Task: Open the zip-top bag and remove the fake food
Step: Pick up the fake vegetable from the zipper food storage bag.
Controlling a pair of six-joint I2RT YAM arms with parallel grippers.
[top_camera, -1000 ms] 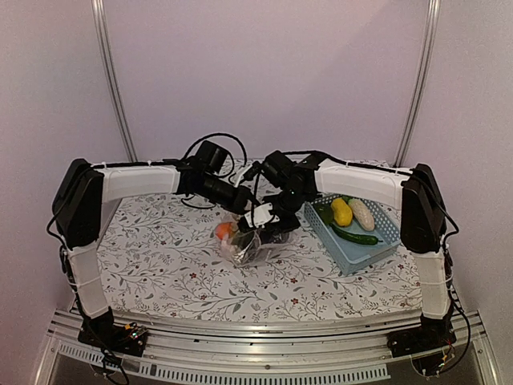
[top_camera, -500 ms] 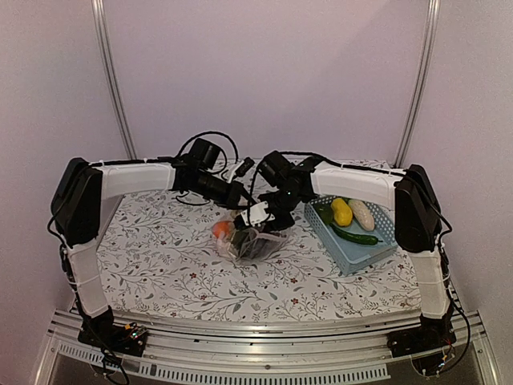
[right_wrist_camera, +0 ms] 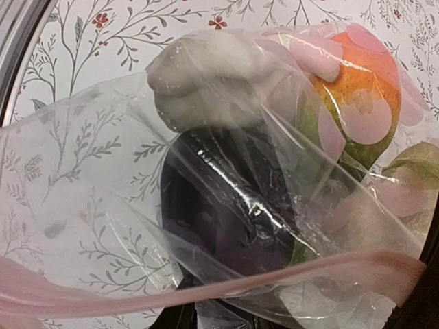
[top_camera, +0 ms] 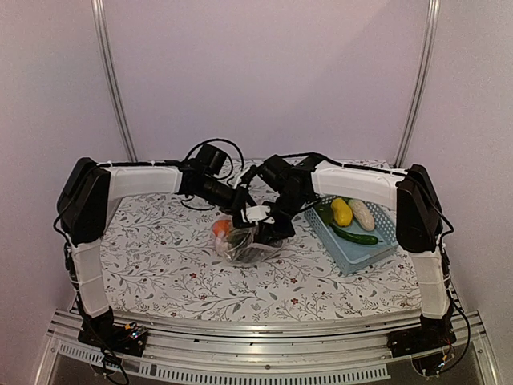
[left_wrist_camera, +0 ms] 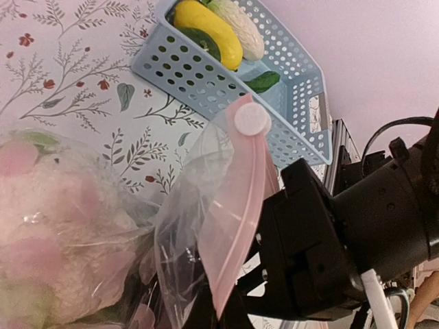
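The clear zip-top bag [top_camera: 244, 245] lies mid-table with fake food inside: a dark purple eggplant [right_wrist_camera: 233, 212], a white cauliflower [right_wrist_camera: 206, 79] and an orange fruit [right_wrist_camera: 360, 89]. My left gripper [top_camera: 243, 212] is shut on the bag's pink zip strip [left_wrist_camera: 236, 219], pinched at the bottom of the left wrist view [left_wrist_camera: 221, 312]. My right gripper [top_camera: 268, 227] is partly open at the opposite side of the bag's mouth [right_wrist_camera: 206, 319], where the pink strip [right_wrist_camera: 288, 277] runs across its fingers. The two grippers are close together above the bag.
A light-blue slotted basket [top_camera: 353, 261] stands at the right, holding a yellow piece [top_camera: 342, 212], a white piece [top_camera: 361, 214] and a green cucumber [top_camera: 357, 237]. It also shows in the left wrist view [left_wrist_camera: 206, 75]. A floral cloth [top_camera: 160, 249] covers the table.
Both grippers have moved slightly down and toward the near edge with the bag's mouth between them. The bag has shifted a little. The basket has not moved.
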